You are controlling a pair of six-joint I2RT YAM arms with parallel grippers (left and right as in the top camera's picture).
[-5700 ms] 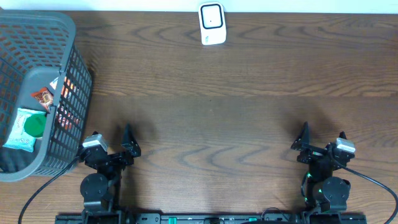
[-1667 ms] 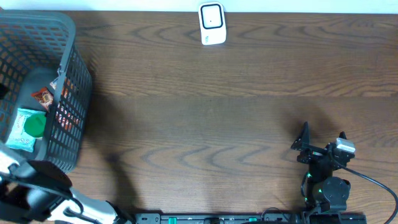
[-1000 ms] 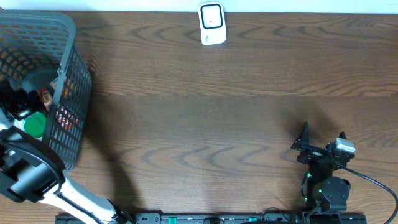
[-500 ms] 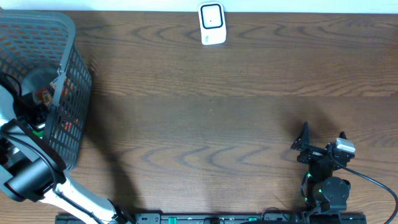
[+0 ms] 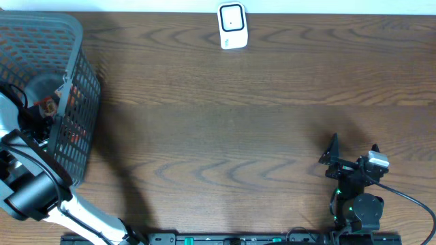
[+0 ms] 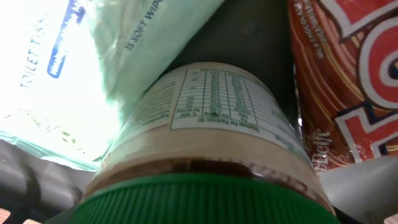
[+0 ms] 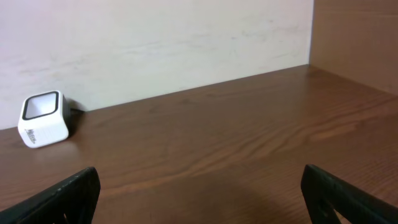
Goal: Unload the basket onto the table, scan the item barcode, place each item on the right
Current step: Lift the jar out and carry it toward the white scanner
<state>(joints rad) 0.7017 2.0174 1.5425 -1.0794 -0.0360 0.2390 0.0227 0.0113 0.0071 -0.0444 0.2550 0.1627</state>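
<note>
Green-lidded labelled jar lies in the grey plastic basket at the desk's left; can't tell if the left gripper has clamped it.

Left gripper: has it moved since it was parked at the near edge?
Yes, the left gripper went from the near edge of the table leftward into the basket, which has not shifted. Can't tell if it has clamped the jar.
</note>
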